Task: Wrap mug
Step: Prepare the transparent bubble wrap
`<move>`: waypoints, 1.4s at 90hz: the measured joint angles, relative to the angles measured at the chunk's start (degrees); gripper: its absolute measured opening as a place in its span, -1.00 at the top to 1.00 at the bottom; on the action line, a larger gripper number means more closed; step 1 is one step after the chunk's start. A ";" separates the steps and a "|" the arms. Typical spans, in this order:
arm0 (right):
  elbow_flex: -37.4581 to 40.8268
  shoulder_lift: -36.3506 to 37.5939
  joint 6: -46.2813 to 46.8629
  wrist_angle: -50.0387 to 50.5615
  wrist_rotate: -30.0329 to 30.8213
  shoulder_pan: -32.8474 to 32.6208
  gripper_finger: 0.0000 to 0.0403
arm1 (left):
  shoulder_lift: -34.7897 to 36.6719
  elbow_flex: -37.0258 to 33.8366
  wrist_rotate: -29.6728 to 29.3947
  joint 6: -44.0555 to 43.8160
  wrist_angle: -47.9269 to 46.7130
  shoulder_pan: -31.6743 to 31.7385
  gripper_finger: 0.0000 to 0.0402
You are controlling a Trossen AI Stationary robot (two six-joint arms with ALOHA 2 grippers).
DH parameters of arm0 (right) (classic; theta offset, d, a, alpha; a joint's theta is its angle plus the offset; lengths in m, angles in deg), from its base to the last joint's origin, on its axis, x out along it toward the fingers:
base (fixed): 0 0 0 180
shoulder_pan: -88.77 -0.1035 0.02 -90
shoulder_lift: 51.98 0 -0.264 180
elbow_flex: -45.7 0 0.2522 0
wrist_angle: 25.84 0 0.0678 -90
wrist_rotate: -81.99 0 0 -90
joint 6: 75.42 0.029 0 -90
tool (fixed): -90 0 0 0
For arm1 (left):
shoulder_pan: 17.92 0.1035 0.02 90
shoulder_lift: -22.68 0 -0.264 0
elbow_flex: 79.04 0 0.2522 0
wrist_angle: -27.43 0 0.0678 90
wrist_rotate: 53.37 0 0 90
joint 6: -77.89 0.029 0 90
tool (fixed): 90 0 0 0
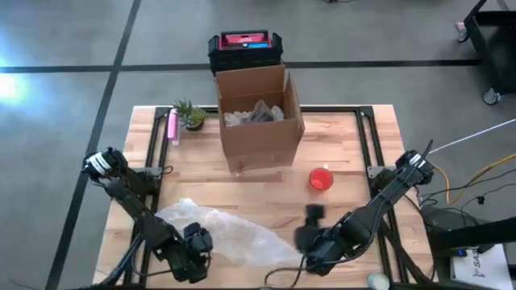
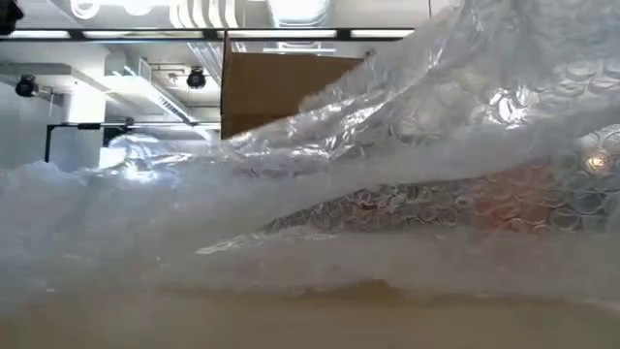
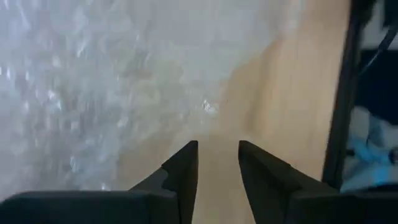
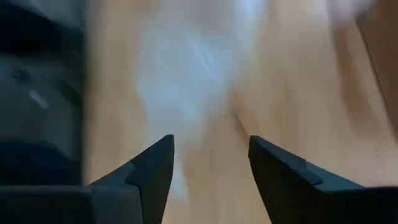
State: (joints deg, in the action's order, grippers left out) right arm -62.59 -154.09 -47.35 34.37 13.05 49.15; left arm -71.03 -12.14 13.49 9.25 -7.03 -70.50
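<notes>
A red mug stands upright on the wooden table, right of centre and in front of the cardboard box. A crumpled sheet of clear bubble wrap lies on the near left part of the table. It fills the low view. My left gripper is low at the wrap's near left edge. Its fingers are open over bare wood, with the wrap just beside them. My right gripper is at the wrap's right end, open, pointing at the wrap.
An open cardboard box with packing inside stands at the table's far middle, and a black and red case lies behind it. A small plant and a pink object sit at the far left. Bare wood lies around the mug.
</notes>
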 joint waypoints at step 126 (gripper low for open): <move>-31.77 -30.42 -25.84 11.75 -10.70 9.55 1.00 | 0.01 0.07 1.70 0.54 4.39 0.00 0.63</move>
State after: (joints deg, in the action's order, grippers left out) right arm -94.35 -184.51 -73.19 46.12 2.35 58.70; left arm -71.02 -12.07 15.20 9.78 -2.65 -70.50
